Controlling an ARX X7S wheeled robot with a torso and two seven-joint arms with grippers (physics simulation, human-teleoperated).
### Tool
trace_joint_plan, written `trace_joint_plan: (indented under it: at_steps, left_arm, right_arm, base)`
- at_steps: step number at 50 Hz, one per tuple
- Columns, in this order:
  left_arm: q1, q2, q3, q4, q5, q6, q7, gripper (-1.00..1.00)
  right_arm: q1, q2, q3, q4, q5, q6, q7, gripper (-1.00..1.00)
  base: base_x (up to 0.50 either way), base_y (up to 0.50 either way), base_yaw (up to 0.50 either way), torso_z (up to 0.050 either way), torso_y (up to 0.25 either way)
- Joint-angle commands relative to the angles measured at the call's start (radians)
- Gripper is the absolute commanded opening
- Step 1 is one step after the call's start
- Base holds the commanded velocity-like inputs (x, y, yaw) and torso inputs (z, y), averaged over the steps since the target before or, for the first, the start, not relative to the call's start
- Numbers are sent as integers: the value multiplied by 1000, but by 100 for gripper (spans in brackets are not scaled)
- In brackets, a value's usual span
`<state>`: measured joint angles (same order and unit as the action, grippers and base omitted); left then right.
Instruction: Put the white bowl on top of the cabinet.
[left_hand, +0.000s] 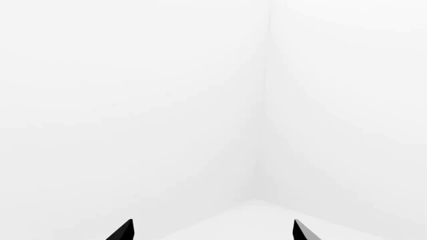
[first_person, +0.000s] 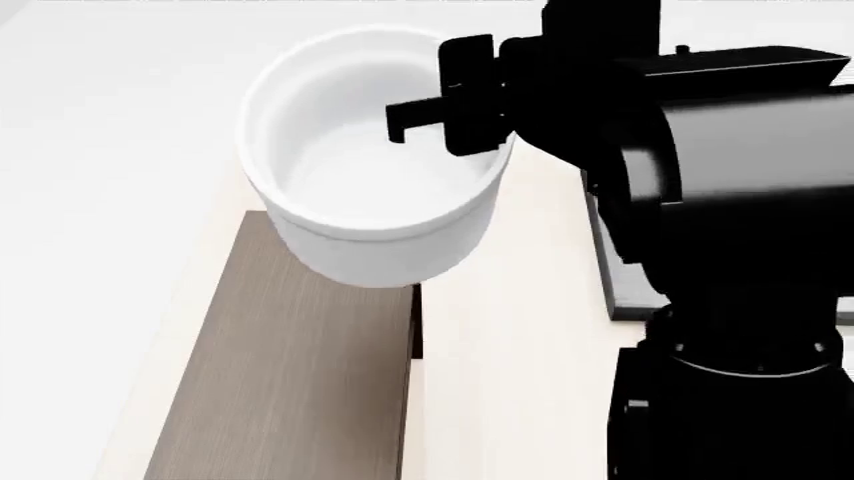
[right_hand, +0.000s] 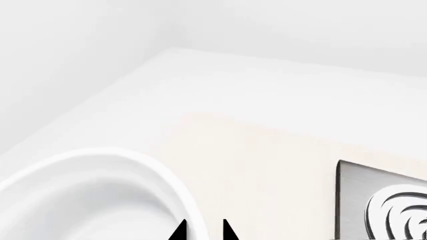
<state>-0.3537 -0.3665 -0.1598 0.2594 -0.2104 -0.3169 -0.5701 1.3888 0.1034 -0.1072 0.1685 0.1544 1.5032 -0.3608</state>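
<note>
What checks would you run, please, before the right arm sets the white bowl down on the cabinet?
1. Grip on the rim: the right gripper pinches the white bowl at its rim, fingertips close together in the right wrist view. Ok.
2. Bowl attitude: tilted in the head view, not level. Not ok.
3. Bowl over the target: it overlaps the far end of the cabinet, partly past the far edge. Cannot tell.
4. Height above the cabinet top: no side view. Cannot tell.
5. Landing spot: the visible wood-grain top is bare. Ok.
6. Left gripper: open, facing blank white walls, away from the bowl. Ok.
</note>
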Motion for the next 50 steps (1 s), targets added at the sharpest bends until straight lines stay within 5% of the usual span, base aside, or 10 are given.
trace_joint_plan:
  at_steps: [1, 25, 50]
  left_arm:
    - [2, -2, -1, -10, 0, 11, 0, 100]
    - [1, -5, 10, -11, 3, 12, -4, 100]
    - [3, -10, 11, -1, 0, 3, -11, 100]
  right_arm:
    - [-26, -7, -15, -129, 102, 66, 11, -100]
    - [-38, 14, -48, -124, 520, 60, 342, -100]
    - [-105, 21, -95, -115, 613, 18, 427, -100]
  base:
    - [0, 0, 0, 0, 0]
    - [0, 0, 0, 0, 1]
    - [0, 0, 0, 0, 1]
